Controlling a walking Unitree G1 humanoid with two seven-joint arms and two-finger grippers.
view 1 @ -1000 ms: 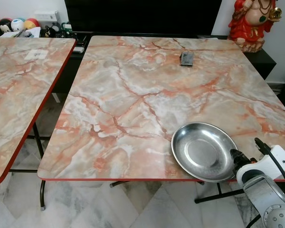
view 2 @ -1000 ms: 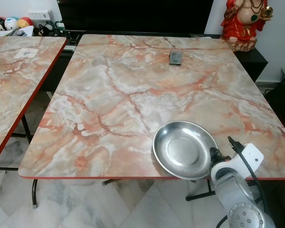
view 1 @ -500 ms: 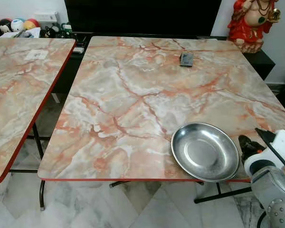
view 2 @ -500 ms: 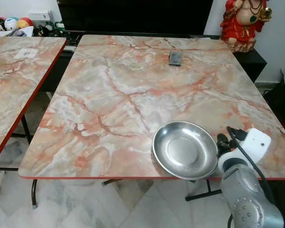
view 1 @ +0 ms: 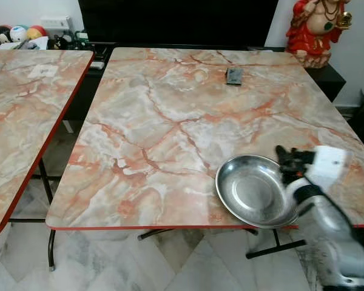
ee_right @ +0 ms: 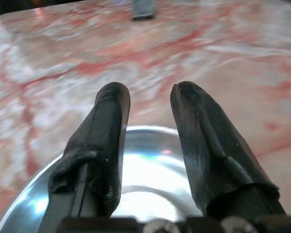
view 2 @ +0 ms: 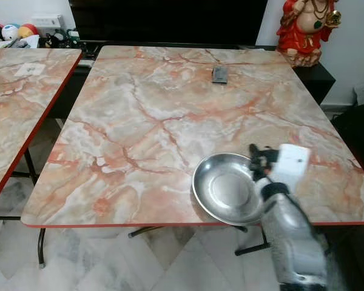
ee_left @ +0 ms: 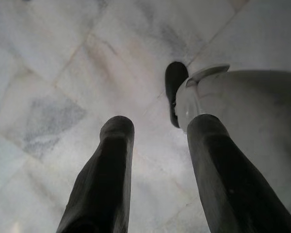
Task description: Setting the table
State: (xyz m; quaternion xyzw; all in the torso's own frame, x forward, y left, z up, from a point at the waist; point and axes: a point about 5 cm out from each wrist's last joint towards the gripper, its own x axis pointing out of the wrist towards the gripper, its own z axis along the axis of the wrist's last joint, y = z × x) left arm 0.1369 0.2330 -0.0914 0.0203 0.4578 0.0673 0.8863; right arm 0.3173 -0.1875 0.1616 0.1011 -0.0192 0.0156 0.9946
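Observation:
A shiny steel bowl (view 1: 255,189) sits empty near the front right corner of the marble-patterned table (view 1: 170,121). My right gripper (view 1: 286,157) hovers over the bowl's right rim, blurred by motion. In the right wrist view its two black fingers (ee_right: 109,126) stand apart above the bowl (ee_right: 150,170), open with nothing between them. My left gripper (ee_left: 155,126) hangs idle over the pale marble floor, fingers apart and holding nothing.
A small dark flat device (view 1: 233,76) lies near the table's far edge. A red figurine (view 1: 315,27) stands on a black cabinet at the back right. A second marble table (view 1: 24,103) stands to the left, with a gap of floor between.
My right arm has swung from beside the bowl's right edge up and left to over its rim. The bowl stays in place. The camera has shifted slightly.

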